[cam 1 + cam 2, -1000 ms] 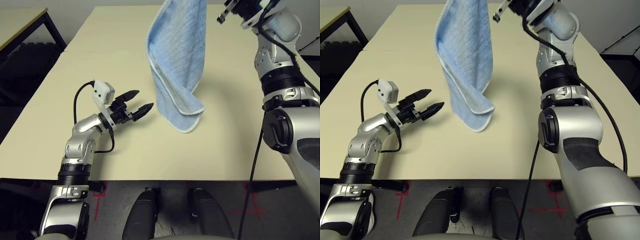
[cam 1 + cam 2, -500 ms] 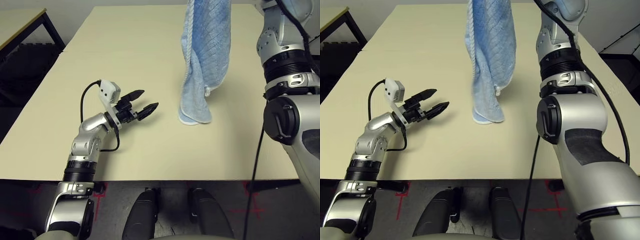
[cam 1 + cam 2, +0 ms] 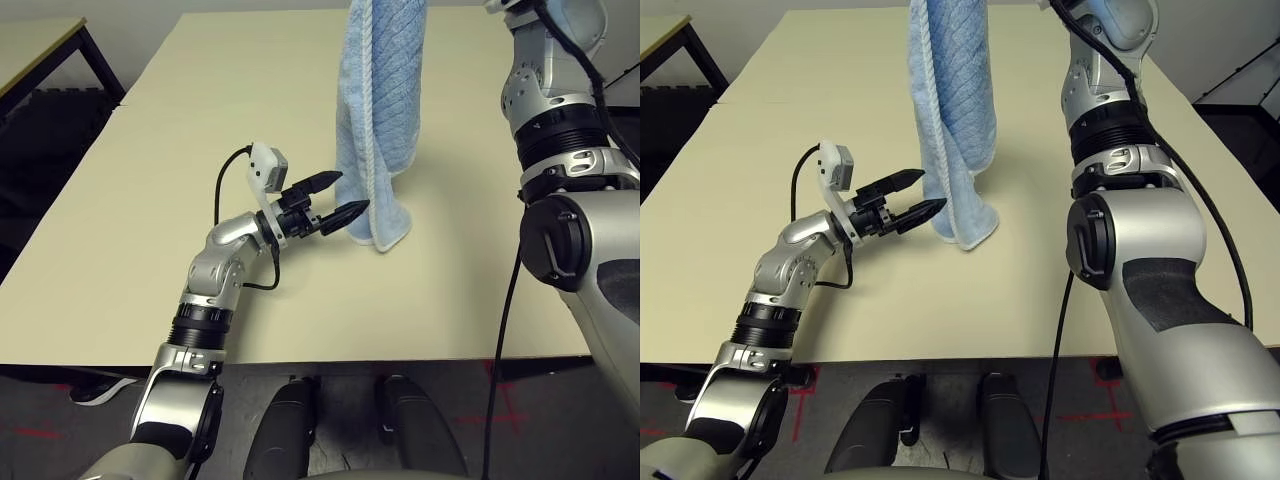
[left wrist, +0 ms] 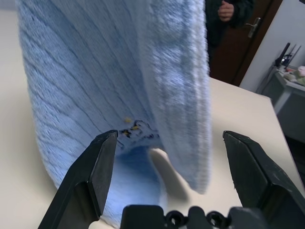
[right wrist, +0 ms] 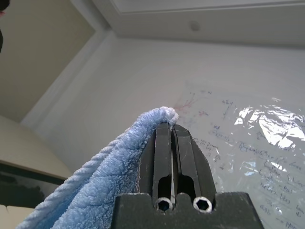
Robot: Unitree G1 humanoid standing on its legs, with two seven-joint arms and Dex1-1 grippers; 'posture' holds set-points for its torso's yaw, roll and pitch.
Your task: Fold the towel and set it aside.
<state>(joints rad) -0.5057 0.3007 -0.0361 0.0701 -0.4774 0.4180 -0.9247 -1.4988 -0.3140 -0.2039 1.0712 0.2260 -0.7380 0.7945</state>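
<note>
Hanging towel [image 3: 380,110] pinched by right end effector [image 5: 171,131] (right wrist view); left end effector [image 3: 338,200] spread wide beside hem.

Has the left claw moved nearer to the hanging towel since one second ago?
Yes. The open left claw has moved to the right across the table, and now reaches the towel's lower end.

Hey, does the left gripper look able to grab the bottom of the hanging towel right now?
Probably yes. The left gripper is open and level, right beside the towel's lower end, with nothing between them. The towel hangs from the shut right gripper, its bottom at the table.
</note>
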